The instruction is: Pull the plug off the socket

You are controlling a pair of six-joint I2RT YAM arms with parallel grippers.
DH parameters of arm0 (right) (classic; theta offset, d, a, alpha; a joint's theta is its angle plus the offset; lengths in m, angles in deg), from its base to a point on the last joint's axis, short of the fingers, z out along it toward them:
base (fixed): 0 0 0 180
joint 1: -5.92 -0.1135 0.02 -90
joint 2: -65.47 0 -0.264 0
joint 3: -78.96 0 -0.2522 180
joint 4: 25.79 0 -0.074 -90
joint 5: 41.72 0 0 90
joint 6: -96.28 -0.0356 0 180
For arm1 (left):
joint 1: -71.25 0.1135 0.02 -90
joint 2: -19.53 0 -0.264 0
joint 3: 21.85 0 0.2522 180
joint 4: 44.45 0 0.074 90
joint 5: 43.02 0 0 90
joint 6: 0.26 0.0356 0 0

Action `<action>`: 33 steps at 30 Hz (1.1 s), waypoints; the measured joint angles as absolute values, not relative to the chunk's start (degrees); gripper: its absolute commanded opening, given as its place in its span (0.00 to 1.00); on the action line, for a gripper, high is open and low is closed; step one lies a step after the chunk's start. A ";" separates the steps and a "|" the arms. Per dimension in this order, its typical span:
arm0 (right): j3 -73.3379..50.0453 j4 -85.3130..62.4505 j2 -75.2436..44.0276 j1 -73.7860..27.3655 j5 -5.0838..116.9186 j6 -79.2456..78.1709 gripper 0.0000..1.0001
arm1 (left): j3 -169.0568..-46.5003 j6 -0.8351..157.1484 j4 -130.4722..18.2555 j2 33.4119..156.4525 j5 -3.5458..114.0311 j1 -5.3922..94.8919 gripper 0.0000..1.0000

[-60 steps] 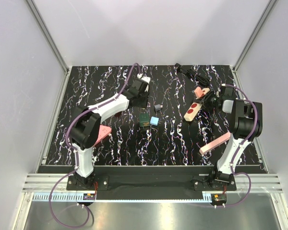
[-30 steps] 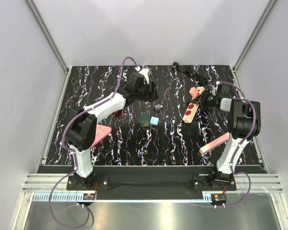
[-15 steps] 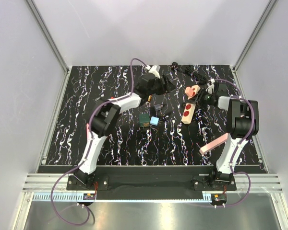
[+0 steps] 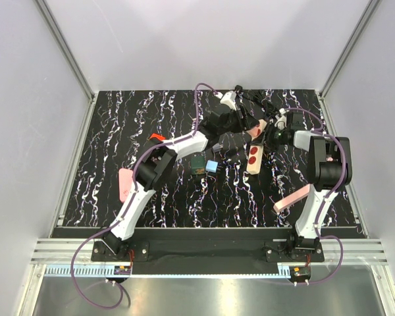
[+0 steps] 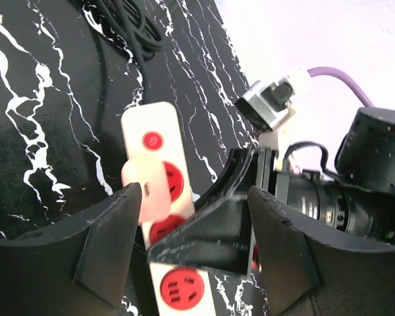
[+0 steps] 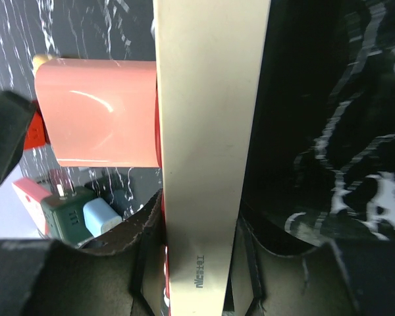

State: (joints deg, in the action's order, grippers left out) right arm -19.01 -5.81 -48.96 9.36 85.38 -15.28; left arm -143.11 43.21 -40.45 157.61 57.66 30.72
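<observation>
The socket is a long beige strip with red round outlets, also seen in the left wrist view. A pink plug sits in the outlet nearest its back end and shows from above. My right gripper is shut on the socket's outlet face and back, and the plug sticks out to the left. My left gripper stands open over the strip. Its left finger is right beside the plug, and whether they touch I cannot tell.
A dark green charger and a light blue adapter lie left of the socket. A coiled black cable lies at the back. A flat pink bar leans by the right arm. A pink piece and a red piece lie at the left.
My left arm has swung far right, from the back left to over the socket. The right gripper has shifted the socket slightly left and turned it more upright.
</observation>
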 measured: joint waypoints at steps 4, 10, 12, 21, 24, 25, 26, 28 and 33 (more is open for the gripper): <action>-18.88 -5.04 -48.94 7.76 85.44 -14.37 0.00 | -143.09 42.71 -40.76 157.65 57.59 31.11 0.67; -18.59 -4.58 -48.92 7.41 85.49 -13.73 0.00 | -141.95 42.75 -40.76 157.65 57.02 31.48 0.68; -18.57 -4.54 -48.92 7.41 85.51 -13.60 0.00 | -141.41 42.78 -41.42 157.65 56.98 31.52 0.68; -18.40 -4.41 -48.92 7.20 85.49 -13.21 0.00 | -140.07 41.20 -41.37 157.69 57.27 31.52 0.63; -18.40 -4.43 -48.92 7.11 85.49 -13.19 0.00 | -140.05 40.24 -40.61 157.80 57.40 31.52 0.60; -18.40 -4.43 -48.89 7.11 85.49 -13.16 0.00 | -140.03 40.11 -40.56 157.85 57.42 31.52 0.59; -18.40 -4.41 -48.83 7.11 85.47 -13.16 0.00 | -140.05 39.91 -40.50 158.00 57.44 31.52 0.59; -18.40 -4.45 -48.78 7.06 85.49 -12.99 0.00 | -140.05 39.69 -40.45 158.42 57.55 31.59 0.58; -18.40 -4.45 -48.72 7.06 85.47 -12.88 0.00 | -140.16 39.24 -40.96 159.95 57.94 31.68 0.60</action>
State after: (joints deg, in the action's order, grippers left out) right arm -18.40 -4.45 -48.72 7.06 85.47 -12.88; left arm -140.16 39.24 -40.96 159.95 57.94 31.68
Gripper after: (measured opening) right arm 0.424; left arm 0.595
